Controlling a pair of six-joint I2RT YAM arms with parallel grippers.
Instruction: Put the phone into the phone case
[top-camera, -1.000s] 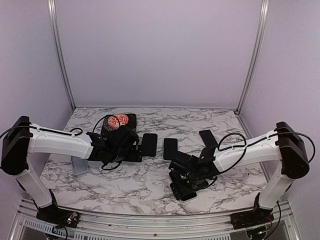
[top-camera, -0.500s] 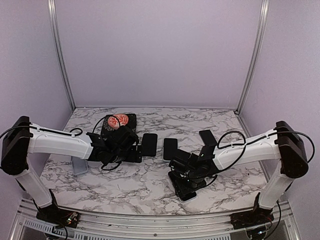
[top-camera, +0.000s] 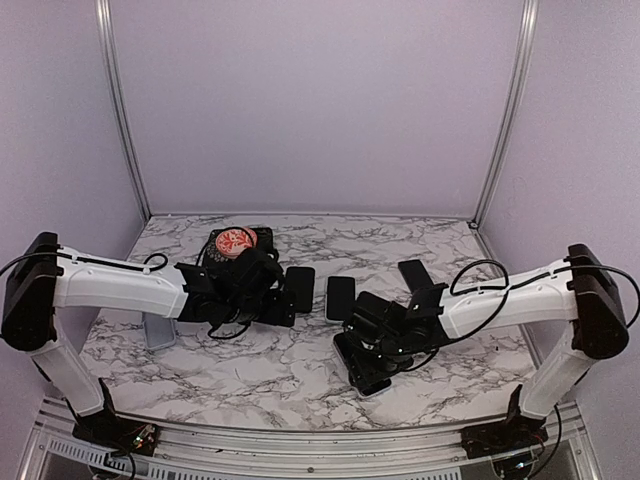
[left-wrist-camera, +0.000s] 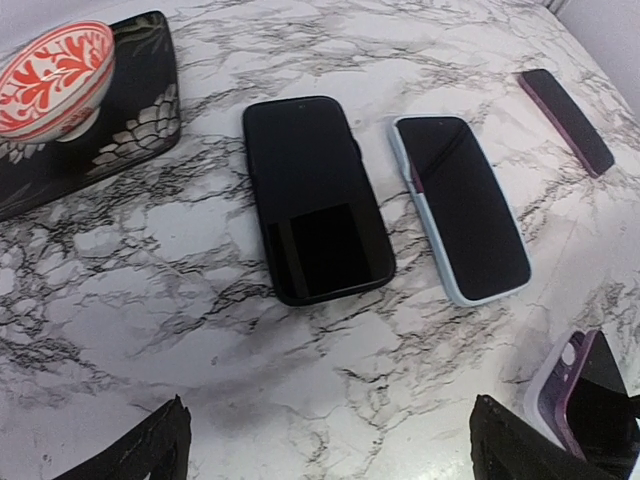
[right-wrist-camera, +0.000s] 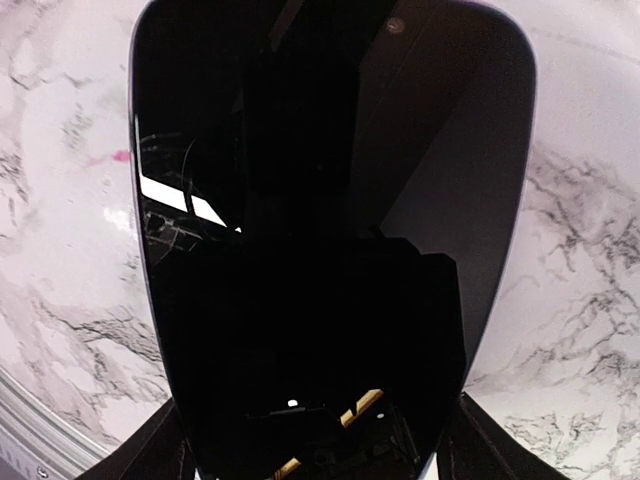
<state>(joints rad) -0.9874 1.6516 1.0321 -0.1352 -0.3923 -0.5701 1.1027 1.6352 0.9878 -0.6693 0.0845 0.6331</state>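
My right gripper (right-wrist-camera: 318, 448) has its jaws closed on the phone (right-wrist-camera: 330, 250), one finger against each long edge near one end. The screen faces up and fills the wrist view. The phone is tilted up off the desk (top-camera: 300, 365), well apart from the tray (left-wrist-camera: 140, 110), out toward the near edge on the right arm's side. A lilac case (left-wrist-camera: 552, 395) shows at that same spot in the left wrist view. I cannot tell whether the phone sits in it, on it, or only half seated. My left gripper (left-wrist-camera: 335, 455) hangs with its jaws wide apart and nothing in them, much nearer the tray, above a black handset (left-wrist-camera: 315, 200) and a pale-cased handset (left-wrist-camera: 465, 205).

I judge the phone stiff, dense for its thickness, and slick, with a glass face and smooth rounded edges. The long edges are the right hold, taken nearer the middle so it does not pivot, and with no pressure on the screen. I expect the case to be springy at the lip, so its corners likely need seating one by one.
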